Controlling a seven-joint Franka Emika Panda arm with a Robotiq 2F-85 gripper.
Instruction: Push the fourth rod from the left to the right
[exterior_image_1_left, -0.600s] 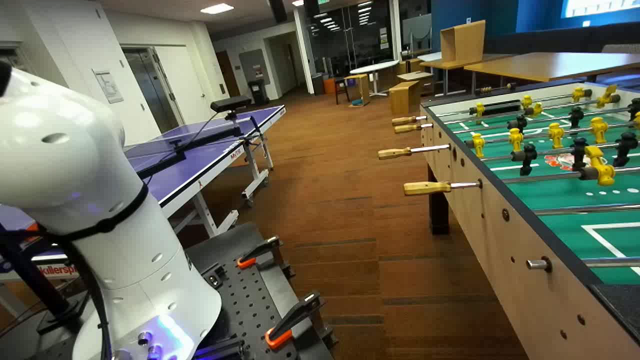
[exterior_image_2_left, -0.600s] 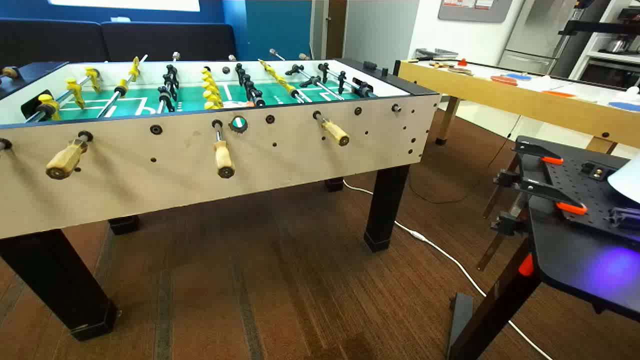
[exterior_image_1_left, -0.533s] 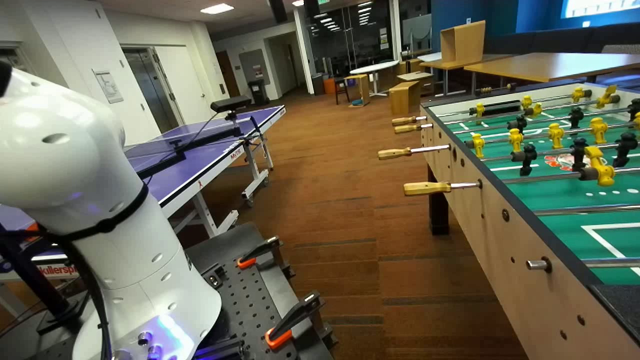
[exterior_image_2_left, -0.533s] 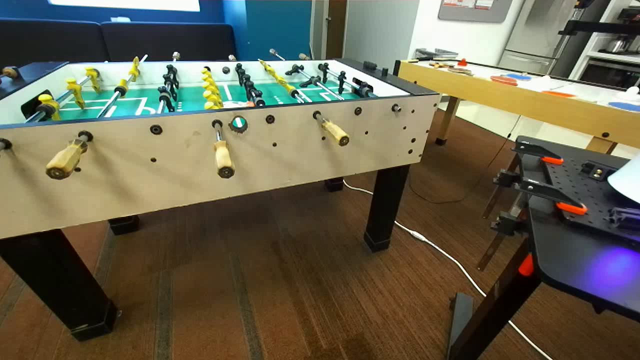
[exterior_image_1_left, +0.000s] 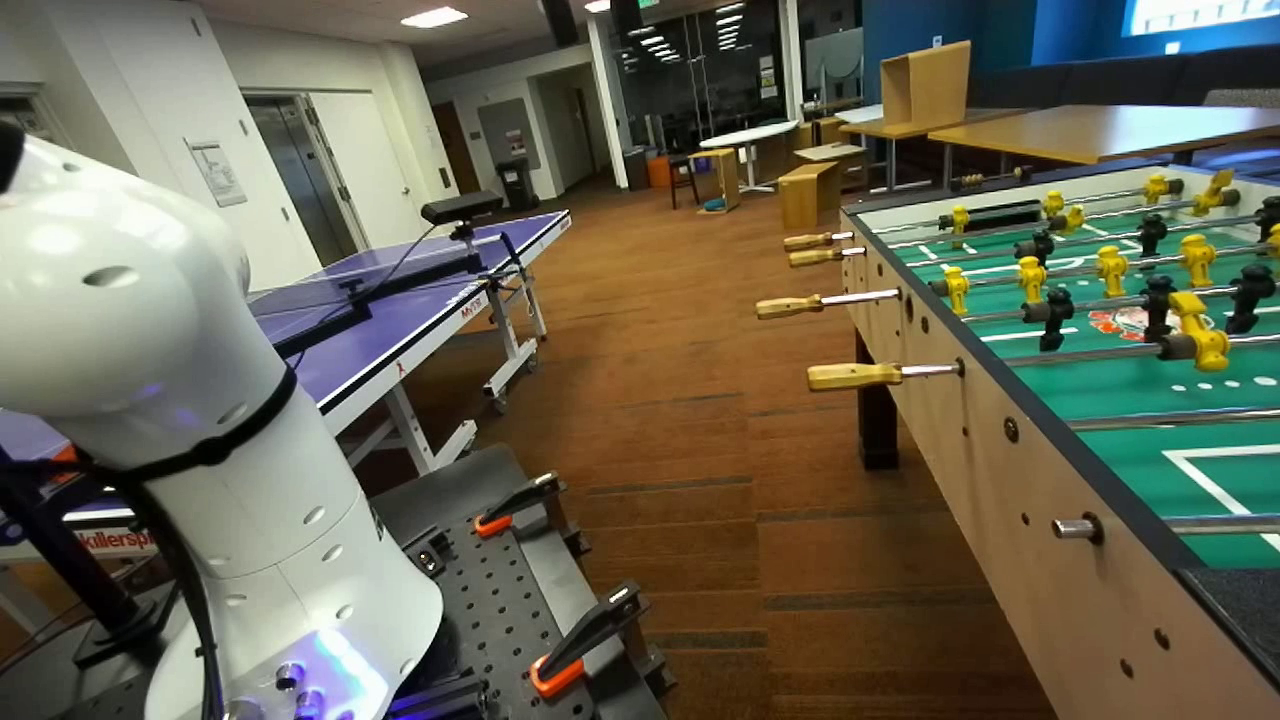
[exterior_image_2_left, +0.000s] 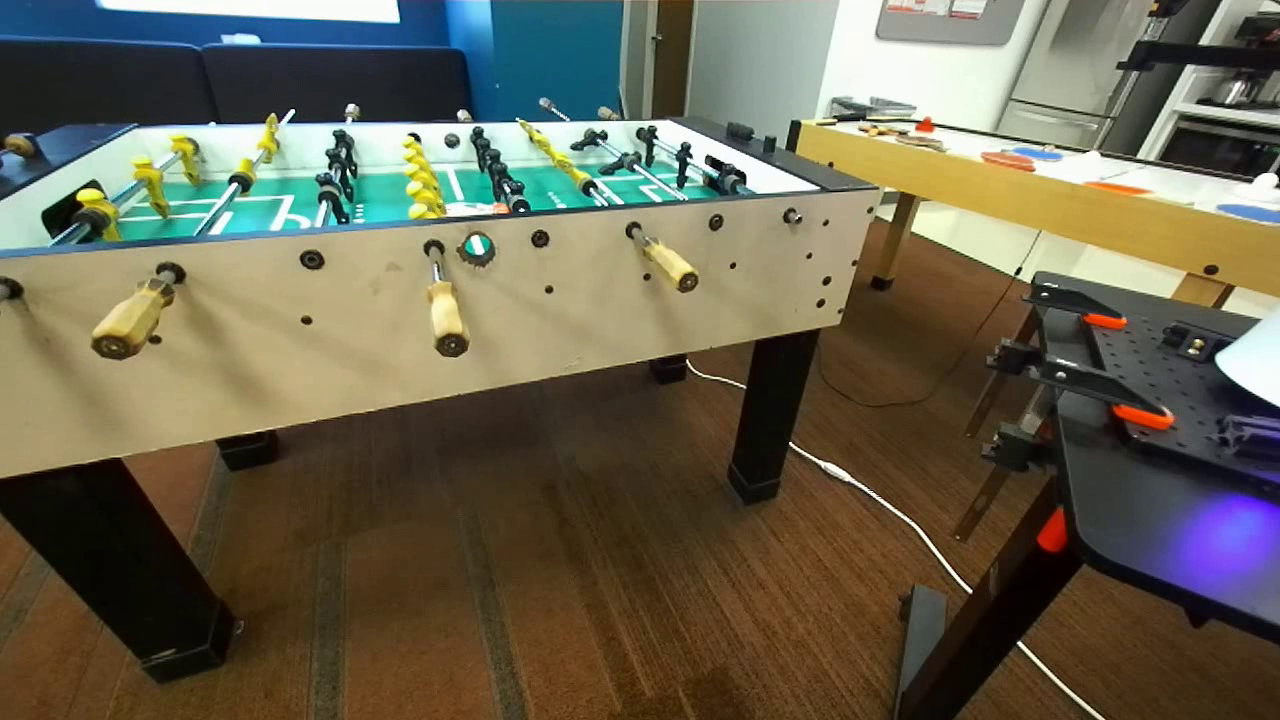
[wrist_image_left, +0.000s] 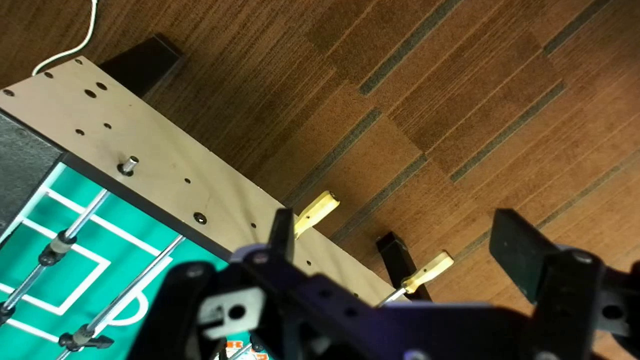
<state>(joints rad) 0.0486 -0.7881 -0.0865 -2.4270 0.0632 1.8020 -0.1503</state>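
The foosball table (exterior_image_1_left: 1010, 470) shows in all views. Its metal rods carry yellow and black figures. Wooden handles stick out of the near side: one handle (exterior_image_1_left: 855, 376) (exterior_image_2_left: 668, 265) (wrist_image_left: 316, 214), a second (exterior_image_1_left: 790, 307) (exterior_image_2_left: 447, 318) (wrist_image_left: 427, 272), a third (exterior_image_1_left: 826, 257) (exterior_image_2_left: 130, 320), with another (exterior_image_1_left: 818, 242) behind. A bare rod end (exterior_image_1_left: 1075, 529) (exterior_image_2_left: 792, 216) (wrist_image_left: 131, 164) has no handle. I cannot tell which rod counts as fourth. My gripper (wrist_image_left: 395, 217) is wide open and empty, apparently above the handles; its left finger partly covers one. It is at the top edge of one exterior view and outside the other.
The arm's base stands on a black table (exterior_image_2_left: 1150, 500) with orange-tipped clamps (exterior_image_1_left: 590, 640) along its edge. A purple ping-pong table (exterior_image_1_left: 400, 310) stands behind the arm. A white cable (exterior_image_2_left: 900, 515) runs over the floor. Foosball table legs (exterior_image_2_left: 770, 410) stand below the side panel.
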